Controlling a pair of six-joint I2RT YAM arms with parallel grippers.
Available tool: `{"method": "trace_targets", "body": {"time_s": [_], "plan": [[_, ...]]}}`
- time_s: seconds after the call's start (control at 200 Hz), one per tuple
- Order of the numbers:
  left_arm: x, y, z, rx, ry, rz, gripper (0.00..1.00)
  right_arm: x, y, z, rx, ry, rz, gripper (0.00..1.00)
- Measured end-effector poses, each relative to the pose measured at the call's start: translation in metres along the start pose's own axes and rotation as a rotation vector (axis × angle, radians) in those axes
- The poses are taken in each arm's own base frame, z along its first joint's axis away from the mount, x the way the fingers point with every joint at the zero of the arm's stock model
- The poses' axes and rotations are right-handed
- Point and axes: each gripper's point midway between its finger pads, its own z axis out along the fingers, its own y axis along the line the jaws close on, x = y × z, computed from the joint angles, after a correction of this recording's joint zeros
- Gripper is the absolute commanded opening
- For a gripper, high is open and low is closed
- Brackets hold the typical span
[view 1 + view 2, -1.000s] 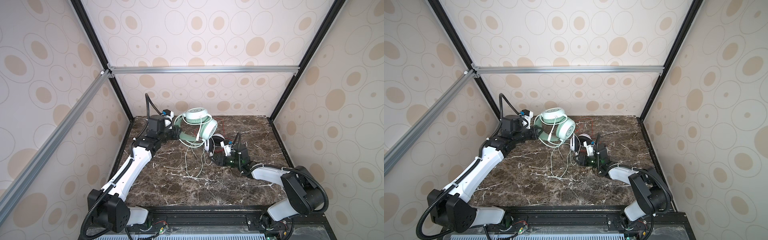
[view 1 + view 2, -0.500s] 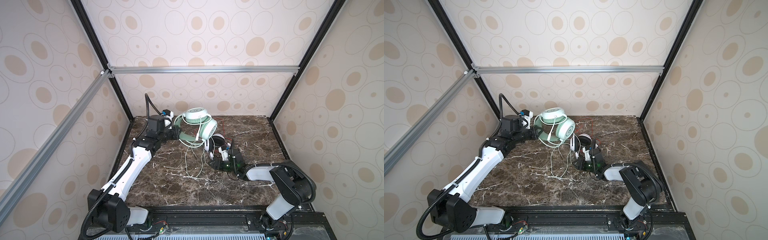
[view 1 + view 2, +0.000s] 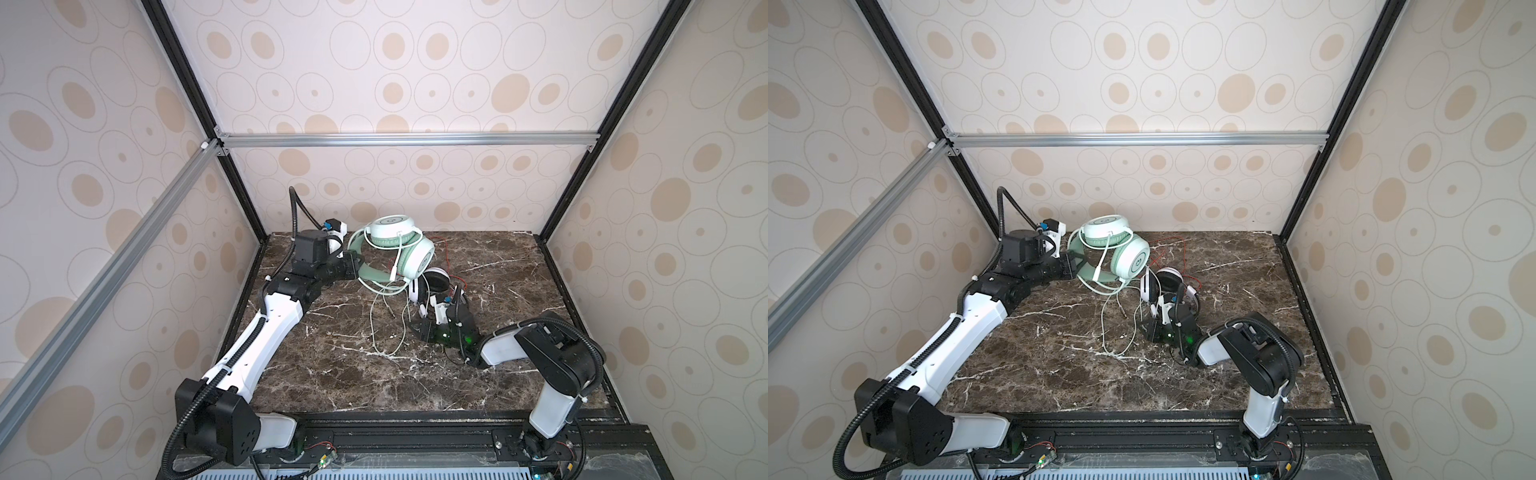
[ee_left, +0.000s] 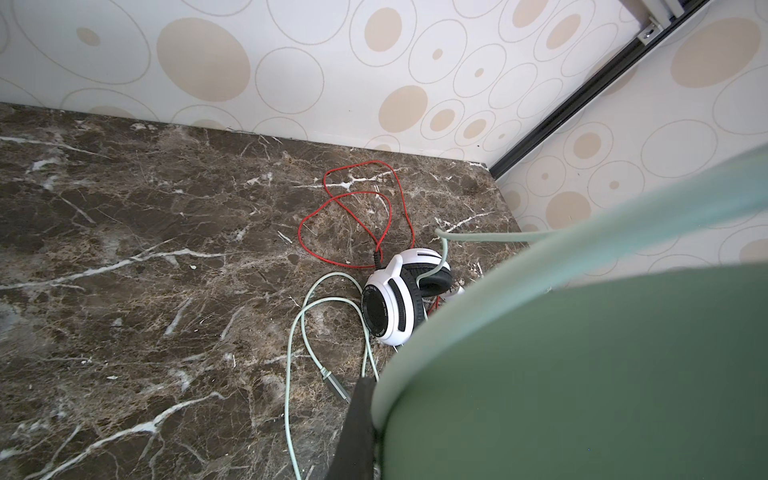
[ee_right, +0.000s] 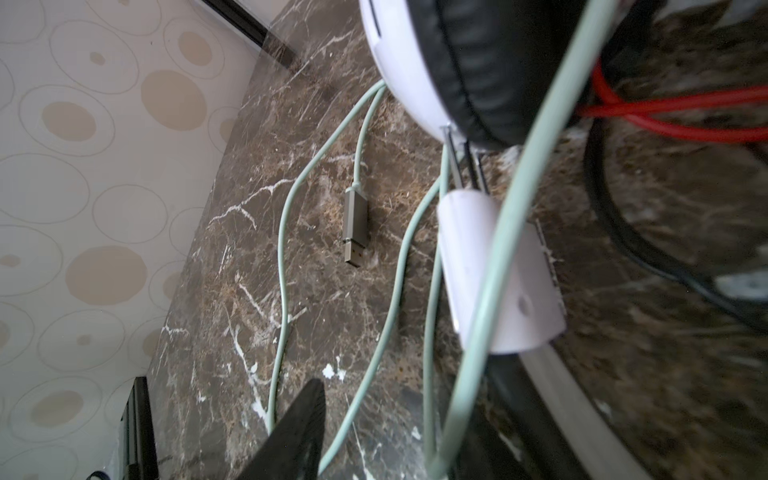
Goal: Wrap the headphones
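Mint-green headphones [image 3: 417,259] are staying clamped in the left end effector [image 3: 355,268]; the right end effector [image 3: 422,326], grip unclear, is edging beside the white-and-black headphones [image 3: 436,282] toward the pale green cable [image 5: 506,232] for wrapping.

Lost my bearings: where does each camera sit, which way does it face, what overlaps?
Top views: high above the arm bases, looking down on the table; left arm and right arm show.
Left wrist: beside the mint-green headset, facing the white-and-black headset; one finger shows.
Right wrist: low over the table, facing the pale green cable and plug; two fingers show.
Shared: both wrist views catch the plug and red cable.
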Motion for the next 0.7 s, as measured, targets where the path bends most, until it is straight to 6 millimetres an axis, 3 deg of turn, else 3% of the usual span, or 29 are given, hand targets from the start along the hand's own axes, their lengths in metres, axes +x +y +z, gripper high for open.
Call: {"method": "trace_targets", "body": {"time_s": [0.06, 0.17, 0.385, 0.545, 0.7], "plan": [[0.000, 0.000, 0.000, 0.001, 0.001, -0.002, 0.00, -0.001, 0.000, 0.000, -0.003, -0.022, -0.008, 0.41], [0.000, 0.000, 0.000, 0.002, 0.002, -0.006, 0.00, -0.004, -0.003, 0.003, -0.001, -0.052, -0.015, 0.20], [0.001, 0.000, 0.000, 0.003, 0.002, -0.006, 0.00, -0.006, -0.007, 0.003, 0.004, -0.078, -0.008, 0.02], [0.001, 0.000, 0.000, 0.000, 0.002, -0.007, 0.00, 0.001, -0.007, -0.011, 0.029, -0.047, -0.030, 0.00], [0.000, 0.003, 0.000, -0.010, -0.002, -0.012, 0.00, -0.006, 0.017, -0.036, 0.044, -0.030, -0.126, 0.00]]}}
